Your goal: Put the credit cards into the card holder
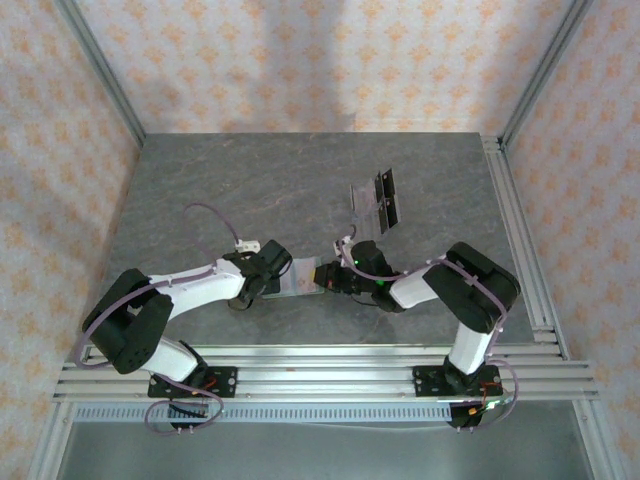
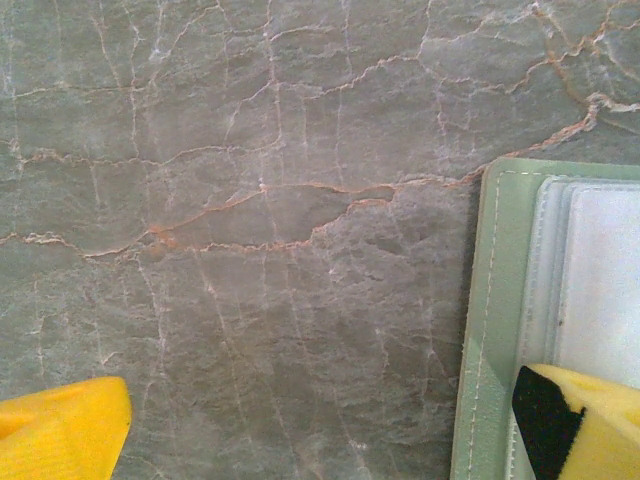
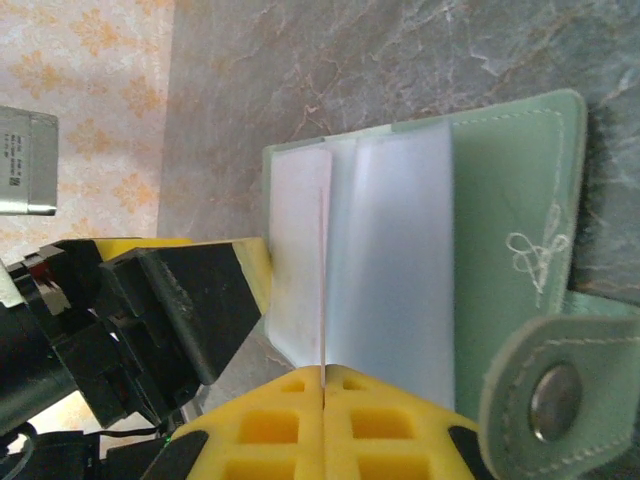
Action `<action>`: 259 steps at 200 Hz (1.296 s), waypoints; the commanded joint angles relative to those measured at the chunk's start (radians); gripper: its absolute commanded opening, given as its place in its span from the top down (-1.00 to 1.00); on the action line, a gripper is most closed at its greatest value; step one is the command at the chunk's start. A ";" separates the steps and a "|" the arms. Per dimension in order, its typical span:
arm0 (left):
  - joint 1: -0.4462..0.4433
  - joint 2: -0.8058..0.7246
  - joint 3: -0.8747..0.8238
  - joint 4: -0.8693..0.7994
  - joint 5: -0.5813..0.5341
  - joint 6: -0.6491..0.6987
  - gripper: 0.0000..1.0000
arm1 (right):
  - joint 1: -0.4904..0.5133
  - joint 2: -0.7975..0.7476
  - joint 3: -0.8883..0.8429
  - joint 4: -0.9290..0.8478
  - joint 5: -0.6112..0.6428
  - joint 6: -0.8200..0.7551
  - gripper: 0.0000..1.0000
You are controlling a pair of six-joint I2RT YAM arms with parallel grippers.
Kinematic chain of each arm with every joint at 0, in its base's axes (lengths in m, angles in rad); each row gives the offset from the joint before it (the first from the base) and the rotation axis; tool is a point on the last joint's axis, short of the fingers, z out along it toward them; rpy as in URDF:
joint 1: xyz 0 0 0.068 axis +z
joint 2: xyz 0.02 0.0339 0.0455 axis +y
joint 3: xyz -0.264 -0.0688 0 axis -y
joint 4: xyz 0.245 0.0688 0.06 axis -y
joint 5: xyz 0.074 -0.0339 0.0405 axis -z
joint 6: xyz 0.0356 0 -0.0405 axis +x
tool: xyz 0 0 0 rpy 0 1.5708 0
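The sage-green card holder (image 1: 300,280) lies open on the table between my two grippers. Its pale clear sleeves (image 3: 395,250) face up and its snap tab (image 3: 555,400) sticks out on one side. My right gripper (image 3: 323,378) is shut on a thin card and holds it up on edge. My left gripper (image 2: 320,435) stands open at the holder's (image 2: 490,320) other end. One of its yellow fingertips (image 2: 585,420) is over the sleeves, the other over bare table. The other credit cards (image 1: 373,203), grey and black, stand in a clear rack farther back.
Grey marbled tabletop (image 1: 250,190) with room at the back and left. Aluminium rails (image 1: 330,378) run along the near edge and the right side (image 1: 520,230). Patterned walls enclose the table. A purple cable (image 1: 205,215) loops over the left arm.
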 commanded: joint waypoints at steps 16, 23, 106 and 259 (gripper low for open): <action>0.010 0.015 -0.018 -0.040 -0.039 -0.023 -0.99 | 0.006 0.024 0.041 0.075 -0.021 0.009 1.00; 0.010 0.014 -0.020 -0.039 -0.039 -0.023 -0.99 | 0.006 0.026 0.045 0.075 -0.022 0.009 1.00; 0.010 0.017 -0.021 -0.038 -0.037 -0.022 -0.99 | 0.005 0.090 0.064 0.101 -0.021 0.019 1.00; 0.010 0.026 -0.018 -0.036 -0.033 -0.020 -0.99 | -0.010 0.161 0.101 0.153 -0.063 0.061 1.00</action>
